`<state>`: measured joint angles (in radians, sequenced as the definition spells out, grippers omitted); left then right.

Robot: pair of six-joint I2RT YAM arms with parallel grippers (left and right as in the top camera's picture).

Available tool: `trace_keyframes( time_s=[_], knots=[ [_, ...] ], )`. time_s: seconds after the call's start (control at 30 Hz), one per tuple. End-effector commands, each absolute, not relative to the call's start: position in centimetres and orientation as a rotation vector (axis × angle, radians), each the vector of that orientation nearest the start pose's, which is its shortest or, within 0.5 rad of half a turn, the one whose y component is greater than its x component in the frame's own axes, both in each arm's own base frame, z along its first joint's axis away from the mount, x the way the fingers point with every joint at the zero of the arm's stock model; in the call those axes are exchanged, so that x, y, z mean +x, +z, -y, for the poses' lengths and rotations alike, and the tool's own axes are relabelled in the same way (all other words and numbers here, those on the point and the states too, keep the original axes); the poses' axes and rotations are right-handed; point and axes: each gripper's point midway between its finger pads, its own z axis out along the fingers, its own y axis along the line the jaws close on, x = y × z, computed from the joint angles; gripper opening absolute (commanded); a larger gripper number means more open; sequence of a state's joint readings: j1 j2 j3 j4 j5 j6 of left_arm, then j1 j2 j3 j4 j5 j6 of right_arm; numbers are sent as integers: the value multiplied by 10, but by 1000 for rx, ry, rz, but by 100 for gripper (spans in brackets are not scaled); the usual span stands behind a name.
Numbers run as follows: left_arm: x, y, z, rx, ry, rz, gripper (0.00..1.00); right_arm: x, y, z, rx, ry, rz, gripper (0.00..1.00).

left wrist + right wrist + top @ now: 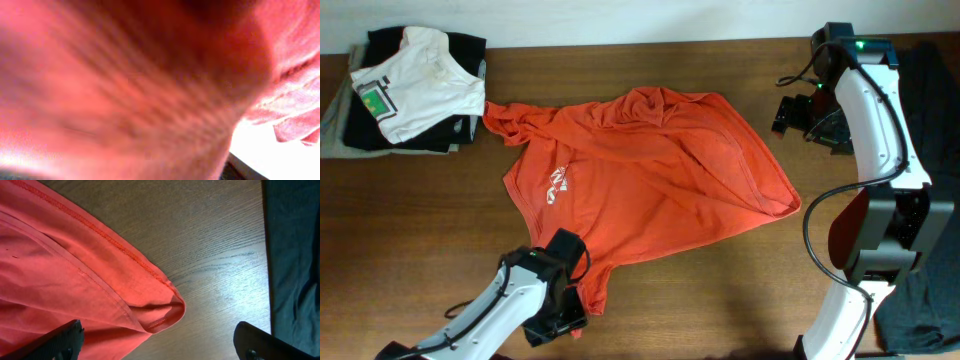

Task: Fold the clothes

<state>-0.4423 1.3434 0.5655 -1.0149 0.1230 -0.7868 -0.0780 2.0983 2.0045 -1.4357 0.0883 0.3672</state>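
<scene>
Filling left wrist view, red T-shirt [125, 90] — left claw [570, 318] grip unclear, right claw [165, 342] spread wide

The white print [556, 183] on the red-orange T-shirt [660, 170] is too small and crumpled to read.

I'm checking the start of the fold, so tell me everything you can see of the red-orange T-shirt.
The red-orange T-shirt looks like soft cotton, spread crumpled and creased on the wooden table, white print at its left side. Stitched hems show; its right corner is curled. The left gripper meets its near-left flap; grip unclear.
</scene>
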Motion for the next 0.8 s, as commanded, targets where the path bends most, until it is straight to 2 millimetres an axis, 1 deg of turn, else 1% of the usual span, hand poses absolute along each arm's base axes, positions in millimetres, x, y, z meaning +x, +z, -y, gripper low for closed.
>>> trace_keyframes(
  time_s=[0.0, 0.03, 0.07, 0.1, 0.13, 0.17, 0.2, 0.23, 0.27, 0.3, 0.33, 0.37, 0.4, 0.43, 0.47, 0.5, 0.53, 0.6, 0.63, 0.67, 0.7, 0.73, 0.77],
  knots=[
    [119, 7, 68, -595, 88, -3262, 59, 409, 130, 49, 683, -161, -3015, 99],
    [121, 7, 69, -594, 81, -3256, 59, 409, 129, 49, 683, -161, -3016, 99],
    [122, 6, 69, -594, 76, -3253, 55, 409, 128, 49, 684, -162, -3020, 99],
    [122, 5, 70, -607, 66, -3247, 49, 408, 127, 49, 685, -163, -3025, 99],
    [121, 4, 70, -655, 72, -3240, 41, 408, 124, 49, 686, -166, -3034, 99],
    [120, 3, 69, -660, 74, -3240, 28, 407, 121, 49, 687, -168, -3041, 99],
    [119, 2, 69, -661, 71, -3243, 20, 406, 120, 49, 687, -170, -3046, 99],
    [119, 3, 70, -662, 66, -3245, 8, 406, 120, 49, 687, -171, -3046, 99],
    [119, 3, 70, -662, 66, -3245, 1, 406, 120, 50, 687, -183, -3044, 99],
    [119, 3, 70, -661, 66, -3245, 1, 405, 120, 54, 688, -211, -3041, 99],
    [119, 2, 70, -662, 66, -3245, 1, 400, 123, 71, 729, -330, -3024, 99],
    [119, 3, 70, -661, 67, -3245, 1, 394, 123, 82, 806, -332, -3020, 99],
    [119, 3, 70, -661, 67, -3246, 1, 390, 121, 86, 849, -280, -3032, 99],
    [119, 2, 70, -661, 65, -3243, 1, 381, 120, 90, 911, -187, -3064, 99],
    [121, 2, 71, -659, 60, -3239, 1, 374, 117, 92, 898, -110, -3107, 99],
    [122, 2, 71, -658, 52, -3234, 1, 368, 111, 89, 867, -42, -3152, 99],
    [123, 2, 72, -657, 46, -3229, 1, 357, 100, 82, 847, 25, -3212, 100],
    [124, 2, 72, -656, 46, -3229, 1, 341, 75, 68, 822, 89, -3293, 97],
    [124, 2, 72, -656, 46, -3229, 1, 334, 55, 60, 813, 102, -3319, 94],
    [124, 2, 71, -655, 52, -3227, 1, 330, 41, 53, 813, 151, -3324, 89],
    [124, 2, 71, -655, 54, -3225, 1, 329, 34, 50, 817, 177, -3321, 85],
    [124, 2, 71, -655, 55, -3226, 1, 326, 20, 48, 829, 198, -3318, 80],
    [124, 2, 71, -655, 55, -3226, 1, 320, 11, 47, 839, 197, -3323, 73]
  ],
)
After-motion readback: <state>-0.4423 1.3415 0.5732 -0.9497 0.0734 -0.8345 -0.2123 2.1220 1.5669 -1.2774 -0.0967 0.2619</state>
